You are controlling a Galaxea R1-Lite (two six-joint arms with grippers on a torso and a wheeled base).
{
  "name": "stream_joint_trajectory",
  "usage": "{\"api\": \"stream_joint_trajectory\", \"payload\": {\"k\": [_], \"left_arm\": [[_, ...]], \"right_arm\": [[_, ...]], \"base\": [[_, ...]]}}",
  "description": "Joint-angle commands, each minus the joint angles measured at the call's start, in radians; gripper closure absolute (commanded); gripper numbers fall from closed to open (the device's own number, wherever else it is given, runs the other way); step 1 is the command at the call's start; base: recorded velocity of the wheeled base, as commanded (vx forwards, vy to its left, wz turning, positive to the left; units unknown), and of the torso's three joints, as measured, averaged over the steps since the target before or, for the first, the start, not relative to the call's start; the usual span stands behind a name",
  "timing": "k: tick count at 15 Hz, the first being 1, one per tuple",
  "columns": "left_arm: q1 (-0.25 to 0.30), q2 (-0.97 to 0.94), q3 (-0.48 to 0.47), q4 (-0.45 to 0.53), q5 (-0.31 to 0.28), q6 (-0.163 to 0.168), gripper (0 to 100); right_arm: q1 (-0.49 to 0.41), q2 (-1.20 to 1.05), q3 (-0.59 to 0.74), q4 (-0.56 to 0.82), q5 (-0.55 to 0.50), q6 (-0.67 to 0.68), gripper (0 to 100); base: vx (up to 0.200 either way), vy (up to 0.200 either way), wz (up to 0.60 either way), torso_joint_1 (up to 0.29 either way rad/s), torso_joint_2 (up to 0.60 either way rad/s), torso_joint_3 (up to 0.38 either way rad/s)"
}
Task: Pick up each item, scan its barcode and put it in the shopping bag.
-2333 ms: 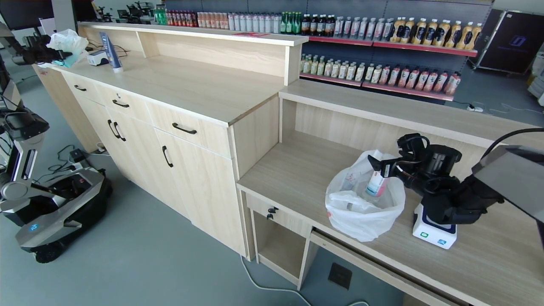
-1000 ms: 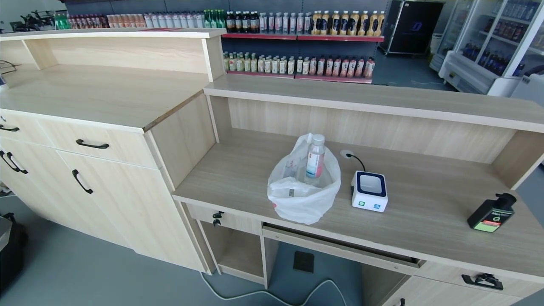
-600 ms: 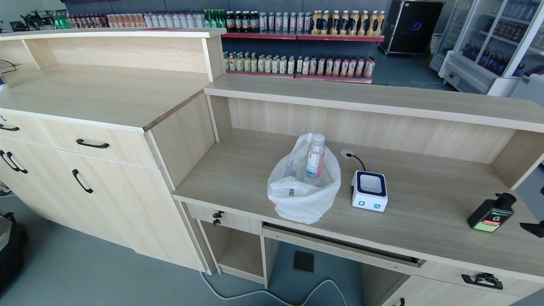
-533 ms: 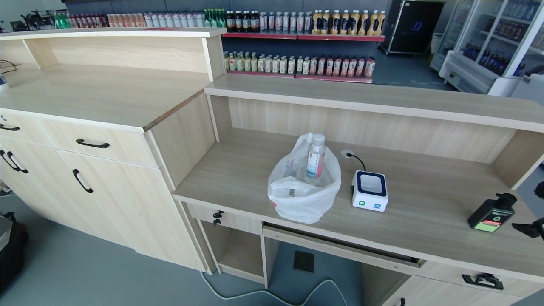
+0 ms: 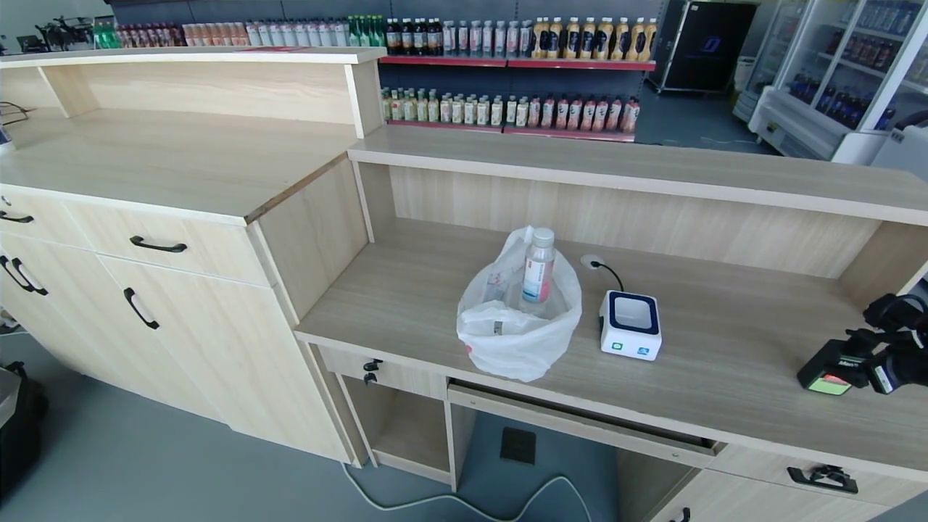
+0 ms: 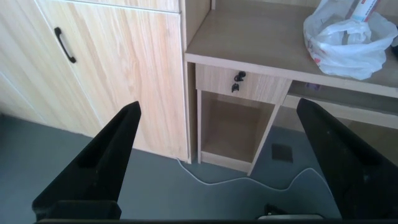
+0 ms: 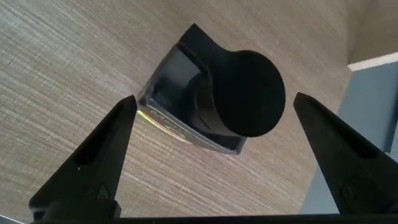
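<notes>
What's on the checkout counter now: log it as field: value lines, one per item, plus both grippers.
shopping bag: white plastic, open, on the counter, left of the scanner
clear bottle: upright inside the shopping bag
scanner: white box with a dark window on top, beside the bag
black pump bottle: on the counter at far right, not yet bagged
right gripper: open, straddling the black pump bottle
left gripper: open, over the floor in front of the cabinet
</notes>
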Motion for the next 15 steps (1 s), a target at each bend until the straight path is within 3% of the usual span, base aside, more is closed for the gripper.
{"api": "stream_joint_trajectory", "payload": {"k": [1, 5, 6, 15], "left_arm": [[0.000, 0.000, 0.000, 0.000, -0.001, 0.000, 0], [0.000, 0.000, 0.002, 0.000, -0.001, 0.001, 0], [0.000, 0.000, 0.000, 0.000, 0.001, 0.000, 0], [0.000, 0.000, 0.000, 0.000, 0.001, 0.000, 0]], "right_arm": [[0.029, 0.055, -0.043, 0.000, 0.001, -0.009, 0], [0.075, 0.086, -0.052, 0.000, 0.002, -0.038, 0], [0.084, 0.089, -0.054, 0.000, 0.001, -0.037, 100], [0.148, 0.037, -0.048, -0.032, -0.002, -0.051, 100]], "base": [[0.000, 0.000, 0.00, 0.000, 0.00, 0.000], [0.000, 0.000, 0.00, 0.000, 0.00, 0.000], [0.000, 0.000, 0.00, 0.000, 0.00, 0.000], [0.000, 0.000, 0.00, 0.000, 0.00, 0.000]]}}
